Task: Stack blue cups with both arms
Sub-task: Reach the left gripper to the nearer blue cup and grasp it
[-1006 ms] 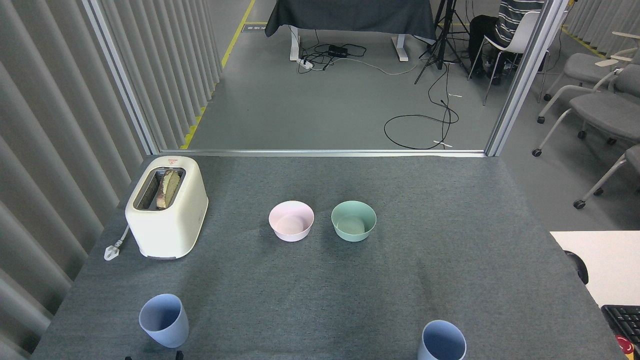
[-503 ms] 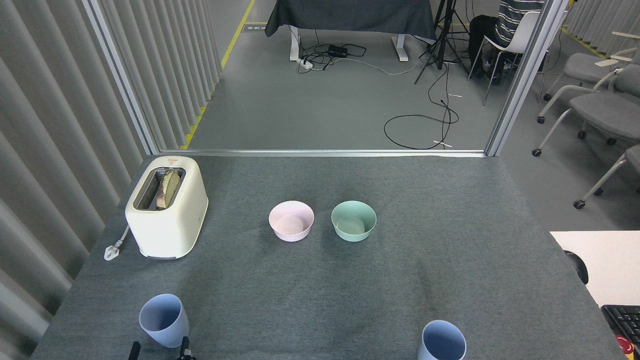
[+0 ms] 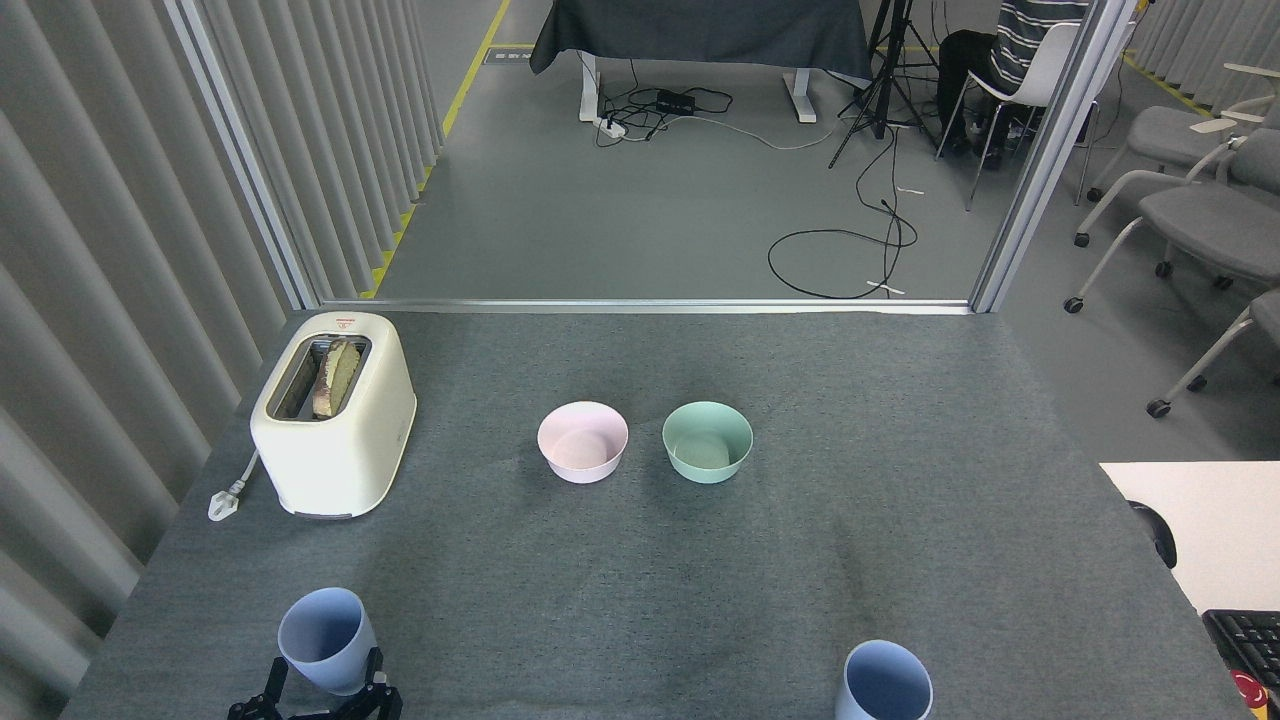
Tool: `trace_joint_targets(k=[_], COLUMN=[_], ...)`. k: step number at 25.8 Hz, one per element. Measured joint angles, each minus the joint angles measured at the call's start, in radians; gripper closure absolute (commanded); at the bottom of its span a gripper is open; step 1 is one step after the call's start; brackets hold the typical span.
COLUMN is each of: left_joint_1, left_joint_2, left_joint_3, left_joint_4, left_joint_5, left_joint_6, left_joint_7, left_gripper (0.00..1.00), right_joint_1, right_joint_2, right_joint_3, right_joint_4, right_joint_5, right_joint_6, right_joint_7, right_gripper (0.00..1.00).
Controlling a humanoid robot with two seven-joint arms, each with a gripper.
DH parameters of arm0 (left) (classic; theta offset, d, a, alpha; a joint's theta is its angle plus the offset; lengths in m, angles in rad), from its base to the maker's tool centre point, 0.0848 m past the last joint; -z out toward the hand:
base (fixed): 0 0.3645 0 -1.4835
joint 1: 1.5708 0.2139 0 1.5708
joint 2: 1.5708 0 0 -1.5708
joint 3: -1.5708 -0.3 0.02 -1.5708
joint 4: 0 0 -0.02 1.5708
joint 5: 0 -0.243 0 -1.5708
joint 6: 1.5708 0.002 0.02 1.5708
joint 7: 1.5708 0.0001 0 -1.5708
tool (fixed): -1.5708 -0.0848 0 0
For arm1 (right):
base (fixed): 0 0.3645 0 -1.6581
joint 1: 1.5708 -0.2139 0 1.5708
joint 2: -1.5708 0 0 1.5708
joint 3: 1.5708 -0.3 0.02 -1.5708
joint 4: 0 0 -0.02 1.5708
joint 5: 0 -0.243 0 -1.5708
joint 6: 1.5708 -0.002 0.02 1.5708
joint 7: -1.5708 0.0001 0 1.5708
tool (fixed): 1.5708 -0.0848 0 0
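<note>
Down at the near left corner of the grey table (image 3: 640, 560), the left gripper (image 3: 322, 692) pokes up from the bottom edge, its two black fingers (image 3: 270, 685) spread wide on either side of the base of the left blue cup (image 3: 327, 640); whether they touch the cup's wall cannot be told from this angle. That cup stands upright, mouth open to the top. The right blue cup (image 3: 885, 685) stands upright near the bottom edge on the right, well apart from the first, partly cut off by the frame. No part of the right gripper shows. Between and beyond the cups, toward the table's middle, a pink bowl (image 3: 582, 442) and a green bowl (image 3: 707, 441) sit side by side, near each other but apart. A cream toaster (image 3: 335, 415) with a slice of bread (image 3: 338, 375) in one slot stands at the left edge, its plug (image 3: 222, 503) lying on the cloth beside it.
</note>
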Motion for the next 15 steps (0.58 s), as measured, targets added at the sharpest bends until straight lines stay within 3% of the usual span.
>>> trace_joint_targets(k=[6,8,10,15], left_joint_1=[-0.04,-0.05,-0.055,-0.051], left_joint_2=[-0.002,-0.002,-0.001,0.002], left_joint_3=[0.0,0.0,0.0,-0.001], left_joint_4=[0.039,0.052,0.059,0.029], left_joint_5=[0.001,0.001,0.001,-0.001], left_joint_6=[-0.005,-0.005,-0.008,-0.018], left_joint_7=[-0.001,-0.001,-0.001,-0.001], left_gripper=[0.05,0.23,0.34,0.34], right_joint_1=[0.0,0.0,0.0,0.0], right_joint_2=[0.0,0.0,0.0,0.0], right_joint_3=[0.001,0.001,0.001,0.002], right_joint_4=[0.005,0.007,0.008,0.009], right_joint_5=[0.002,0.005,0.006,0.007], right_joint_6=[0.0,0.002,0.007,0.012], right_joint_7=[0.0,-0.001,-0.002,-0.004], right_gripper=[0.0,0.0,0.0,0.0])
